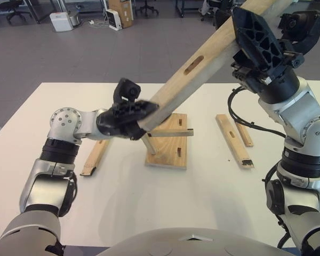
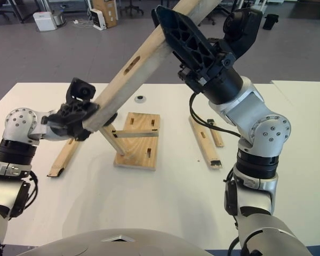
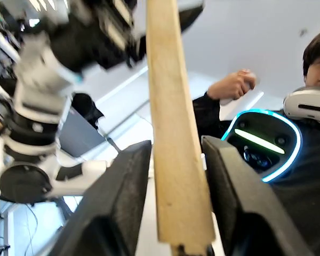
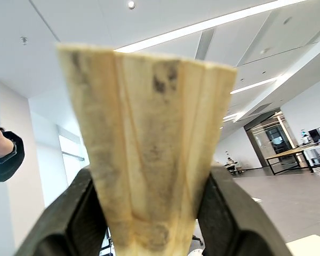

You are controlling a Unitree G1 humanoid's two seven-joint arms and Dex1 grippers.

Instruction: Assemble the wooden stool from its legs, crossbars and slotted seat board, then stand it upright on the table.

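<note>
Jaws of both arms clamp a slotted leg [image 1: 202, 66] above the seat board [image 1: 173, 156], which bears a fitted leg [image 1: 149, 144] and crossbar [image 1: 173, 133]; other pieces [image 1: 233, 140] lie loose on the table [image 1: 149, 202].

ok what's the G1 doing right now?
Both arms hold one long wooden leg, tilted in the air over the table. The left gripper clamps its lower end and the right gripper its upper part. Below, the slotted seat board lies flat with a slanted post and a crossbar on it. One loose piece lies left of the board and two more lie to its right. The stool is not yet assembled.
</note>
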